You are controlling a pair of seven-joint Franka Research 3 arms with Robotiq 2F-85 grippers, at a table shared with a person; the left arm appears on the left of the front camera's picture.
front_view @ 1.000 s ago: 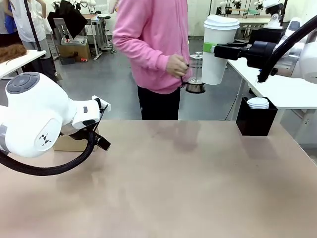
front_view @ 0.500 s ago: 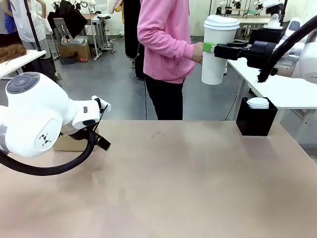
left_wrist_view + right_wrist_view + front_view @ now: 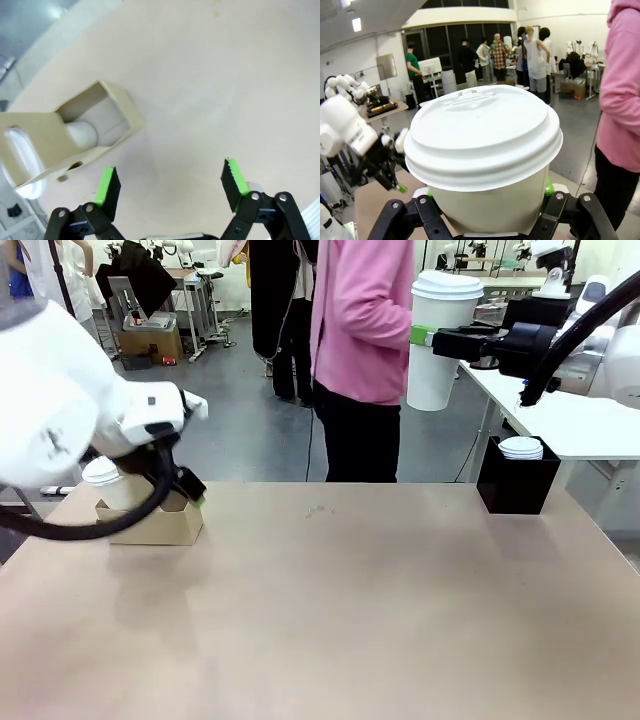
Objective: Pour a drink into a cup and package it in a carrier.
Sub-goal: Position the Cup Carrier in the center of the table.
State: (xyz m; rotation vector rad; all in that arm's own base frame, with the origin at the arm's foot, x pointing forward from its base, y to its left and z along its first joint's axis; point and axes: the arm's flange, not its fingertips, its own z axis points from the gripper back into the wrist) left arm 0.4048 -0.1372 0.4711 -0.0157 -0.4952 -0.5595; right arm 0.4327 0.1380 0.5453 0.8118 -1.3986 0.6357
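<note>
Where the carrier (image 3: 157, 528) sat at the worktop's (image 3: 350, 620) far left edge, a small white cup (image 3: 100, 473) stood in one compartment. The left gripper (image 3: 170, 175) hung just beside the carrier, jaws wide apart and empty. The right gripper (image 3: 430, 337), raised well apart at the right, had its jaws clamped on a lidded paper cup (image 3: 482, 135).
</note>
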